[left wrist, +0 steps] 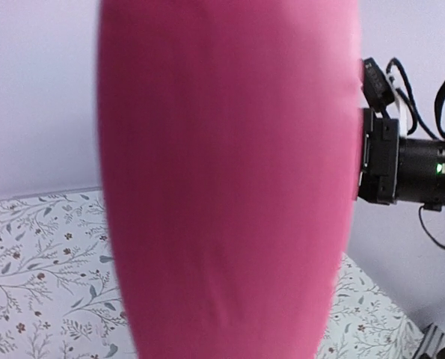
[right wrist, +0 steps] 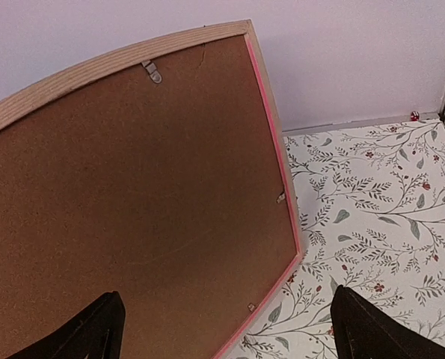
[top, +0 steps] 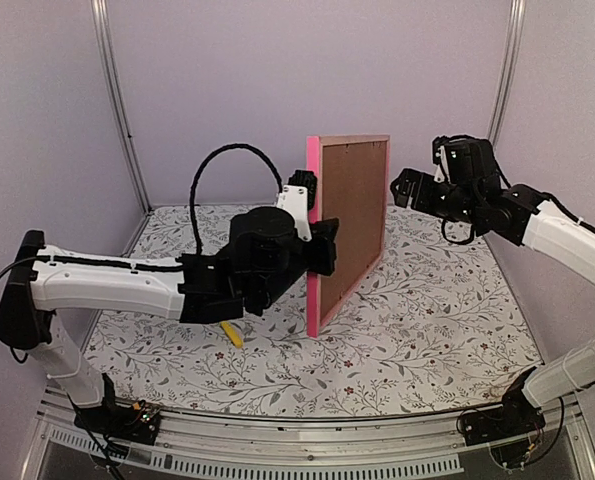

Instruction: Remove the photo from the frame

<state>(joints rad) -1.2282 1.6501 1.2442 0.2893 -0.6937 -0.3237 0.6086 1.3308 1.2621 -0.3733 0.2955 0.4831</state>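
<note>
1. Nearest the left wrist lens: frame point(left wrist: 229, 179), its pink edge blurred and filling most of that view.
2. Pose, top view: the frame is held in the air above the table point(top: 427, 330), roughly upright and near centre. The brown backing point(top: 355, 215) is turned toward the right arm.
3. The photo: not seen in any view. Judged to sit behind the backing, inside the frame.
4. The left gripper point(top: 323, 250) is clamped on the frame's near vertical edge, one finger across the back.
5. The right gripper point(right wrist: 226, 333) has its fingers point(right wrist: 95, 333) spread wide with nothing between them. It is close to the backing; contact not evident.
6. Right wrist view only: small metal clips point(right wrist: 153, 71) on the backing, one by the top rim, one along the side edge and one by the lower edge. The top view does not resolve them.
7. Top view only: the whole stance of frame and both arms.
8. Risk: a push on a clip loads the single left-hand clamp, so the frame could pivot or swing in the grip.
9. Risk: a fingertip missing a clip could gouge the backing.
10. Risk: once the backing is freed, the photo may drop out on the unseen front side.
</note>
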